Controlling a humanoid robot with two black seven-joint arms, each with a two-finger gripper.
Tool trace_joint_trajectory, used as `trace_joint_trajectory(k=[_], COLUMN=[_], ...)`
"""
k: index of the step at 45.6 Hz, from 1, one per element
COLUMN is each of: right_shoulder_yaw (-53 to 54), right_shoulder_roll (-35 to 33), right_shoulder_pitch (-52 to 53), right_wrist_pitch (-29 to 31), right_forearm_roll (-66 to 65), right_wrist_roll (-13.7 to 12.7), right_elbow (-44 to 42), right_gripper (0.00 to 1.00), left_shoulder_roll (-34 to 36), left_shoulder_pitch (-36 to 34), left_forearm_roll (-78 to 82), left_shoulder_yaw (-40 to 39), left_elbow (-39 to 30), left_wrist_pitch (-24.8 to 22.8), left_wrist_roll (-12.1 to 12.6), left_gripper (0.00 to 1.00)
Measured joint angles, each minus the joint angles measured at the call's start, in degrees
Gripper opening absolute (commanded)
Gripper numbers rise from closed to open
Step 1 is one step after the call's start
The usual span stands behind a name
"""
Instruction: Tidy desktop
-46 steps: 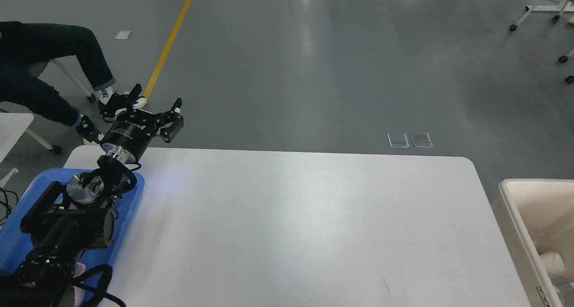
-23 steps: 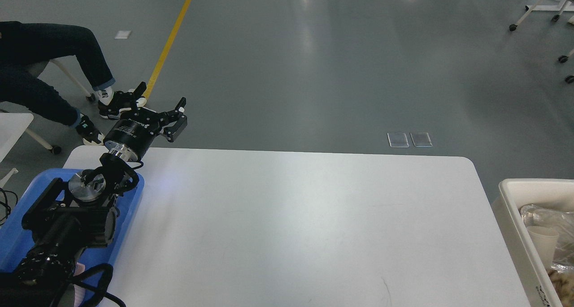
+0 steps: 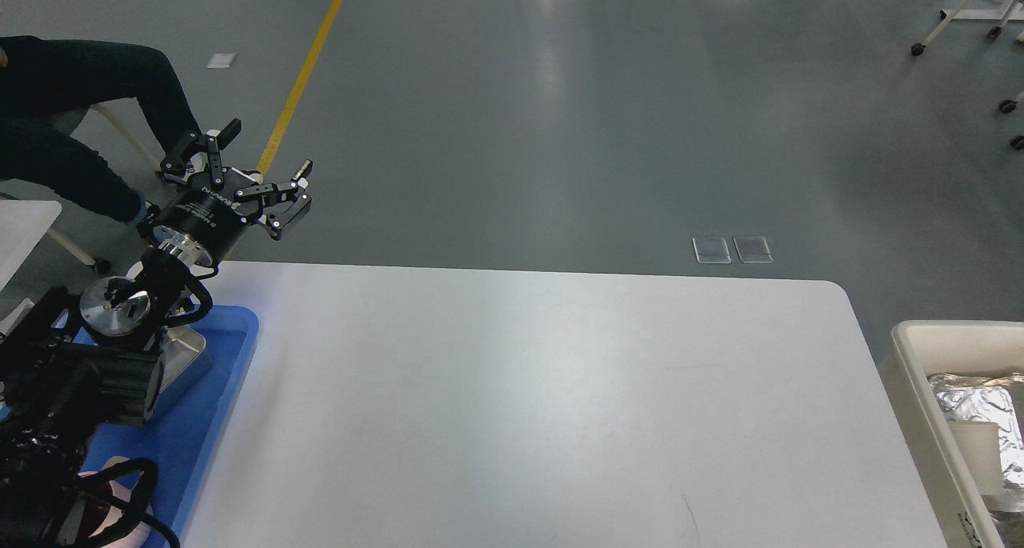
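Observation:
The desktop [image 3: 528,396] is a large white tabletop with rounded corners, and its visible surface is bare apart from faint scuff marks. My left gripper [image 3: 248,160] is open and empty, raised above the far left corner of the desktop, its fingers spread and pointing away over the floor. My left arm reaches over the blue tray [image 3: 220,388] at the left edge. My right gripper is out of view.
A cream-coloured bin [image 3: 920,396] stands at the right edge, holding crumpled foil [image 3: 980,408] and other waste. A pink thing [image 3: 108,464] lies in the blue tray under my arm. A seated person's legs [image 3: 88,108] are at the far left.
My left arm has lifted slightly, so the gripper sits a little higher. The contents seen in the bin have shifted, with foil now on top.

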Motion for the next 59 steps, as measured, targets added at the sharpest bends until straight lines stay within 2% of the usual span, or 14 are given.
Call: trace_joint_trajectory(k=[6, 13, 18, 24, 40, 59], right_shoulder_yaw=[9.23, 24.56, 32.16, 37.16, 39.16, 38.92], right_shoulder_roll=[7.11, 17.38, 23.36, 28.78, 37.81, 40.23], right_shoulder_pitch=[0.77, -4.09, -7.39, -9.12, -11.48, -14.08], right_wrist_pitch=[4.29, 6.64, 9.06, 12.07, 13.65, 12.95], right_forearm_roll=[2.72, 4.14, 3.99, 3.8, 3.7, 3.32], right_wrist_roll=[-0.1, -0.48, -1.31, -1.55, -1.48, -1.05], right_elbow=[0.22, 0.59, 0.72, 0.26, -0.07, -0.3], right_gripper=[1.0, 1.0, 1.0, 1.0, 1.0, 1.0], left_shoulder_roll=[0.89, 0.33, -0.69, -1.0, -2.88, -4.75], left_shoulder_pitch=[-1.42, -1.45, -0.75, -0.54, -0.32, -0.19], left_forearm_roll=[2.89, 3.43, 3.54, 3.39, 3.54, 4.09], left_shoulder_yaw=[5.37, 12.26, 13.33, 13.07, 13.48, 13.63], left_elbow=[0.28, 0.47, 1.17, 5.25, 7.52, 8.08], left_wrist_pitch=[0.21, -2.53, -4.57, -5.22, -4.04, -3.93], left_wrist_roll=[0.55, -0.44, -1.21, -1.46, -1.51, -1.24], left_gripper=[0.99, 0.99, 0.99, 0.99, 0.99, 0.99])
